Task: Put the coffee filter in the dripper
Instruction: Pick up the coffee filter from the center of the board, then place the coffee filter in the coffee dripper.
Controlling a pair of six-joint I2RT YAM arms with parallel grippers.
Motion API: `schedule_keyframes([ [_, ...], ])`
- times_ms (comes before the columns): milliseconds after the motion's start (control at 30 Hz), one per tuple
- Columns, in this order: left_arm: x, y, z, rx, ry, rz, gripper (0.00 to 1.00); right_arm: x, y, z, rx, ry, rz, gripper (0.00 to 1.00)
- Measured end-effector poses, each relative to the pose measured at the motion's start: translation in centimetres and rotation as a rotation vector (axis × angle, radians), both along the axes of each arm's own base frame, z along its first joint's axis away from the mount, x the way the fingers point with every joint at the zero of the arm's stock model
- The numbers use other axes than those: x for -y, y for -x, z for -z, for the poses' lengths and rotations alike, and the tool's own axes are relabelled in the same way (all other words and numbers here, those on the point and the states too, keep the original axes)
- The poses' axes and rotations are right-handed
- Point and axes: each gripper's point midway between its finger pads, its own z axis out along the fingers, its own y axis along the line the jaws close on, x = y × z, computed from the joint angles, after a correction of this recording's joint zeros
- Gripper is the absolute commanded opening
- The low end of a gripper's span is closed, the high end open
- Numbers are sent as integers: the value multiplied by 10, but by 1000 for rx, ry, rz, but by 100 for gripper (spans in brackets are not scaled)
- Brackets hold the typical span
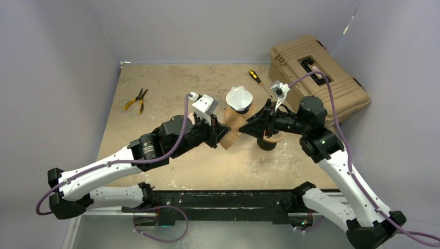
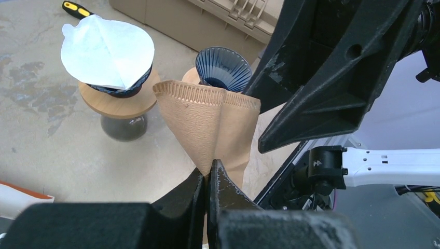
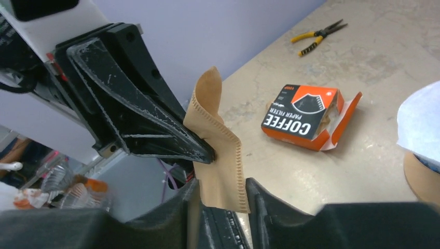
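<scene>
A brown paper coffee filter (image 2: 207, 116) is pinched near its middle by my left gripper (image 2: 208, 174), which is shut on it and holds it upright above the table. An empty blue ribbed dripper (image 2: 223, 66) stands just behind the filter. A second dripper on a wooden stand (image 2: 118, 101) holds a white filter (image 2: 106, 51). My right gripper (image 3: 223, 199) is open, its fingers on either side of the brown filter's (image 3: 220, 155) crimped edge. In the top view the two grippers, left (image 1: 222, 132) and right (image 1: 250, 127), meet at the filter (image 1: 232, 123).
An orange coffee filter box (image 3: 306, 114) lies open on the table. Yellow pliers (image 1: 136, 99) lie at the far left and a screwdriver (image 1: 258, 80) at the back. A tan toolbox (image 1: 319, 72) stands at the back right. Walls enclose the table.
</scene>
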Motion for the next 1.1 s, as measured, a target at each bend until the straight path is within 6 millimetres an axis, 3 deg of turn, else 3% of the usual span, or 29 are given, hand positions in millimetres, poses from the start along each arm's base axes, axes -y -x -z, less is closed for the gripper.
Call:
schedule_keyframes([
  [100, 0, 0, 0, 0, 0, 2, 4, -1, 1, -3, 13, -10, -11, 0],
  [167, 1, -1, 1, -2, -3, 2, 13, -1, 1, -5, 15, -15, -13, 0],
  [267, 3, -2, 5, -2, -17, 0, 56, 1, -1, -7, 13, -20, 13, 0],
  [333, 3, -4, 8, -3, -27, -4, 76, 3, -3, -8, 19, -20, 44, 0],
  [433, 2, -9, 11, -13, -32, -23, 85, 9, -8, -10, 26, -16, 105, 0],
  [633, -13, -38, 12, -39, -9, -93, 84, 18, -12, -8, 22, -3, 177, 0],
  [767, -25, -62, 12, -73, 55, -107, 77, 21, -13, -3, 1, 14, 201, 0],
  [900, -44, -86, 28, -134, 128, -113, 68, 22, -15, -1, -10, 22, 216, 0],
  [1100, -55, -93, 42, -212, 267, -29, 60, 23, -12, -8, -7, 12, 211, 0],
])
